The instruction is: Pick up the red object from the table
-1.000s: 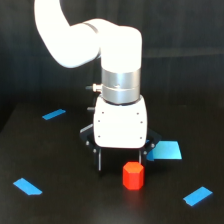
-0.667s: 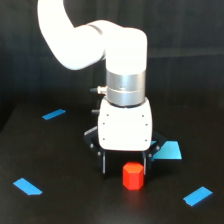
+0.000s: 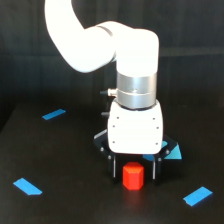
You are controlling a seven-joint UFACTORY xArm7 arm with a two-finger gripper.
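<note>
Arm shifted toward 3 o'clock, now centred over block | gripper spread wide, fingers straddling the red object | block on the table, 6 o'clock of wrist | closing and lifting remain

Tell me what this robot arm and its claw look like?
The arm is smooth, glossy white and tube-shaped, with a silver metal ring near its wrist. Below that sits a boxy white housing carrying the gripper, which has thin black fingers. A small dark fitting sticks out beside the ring. No markings are legible.
</note>
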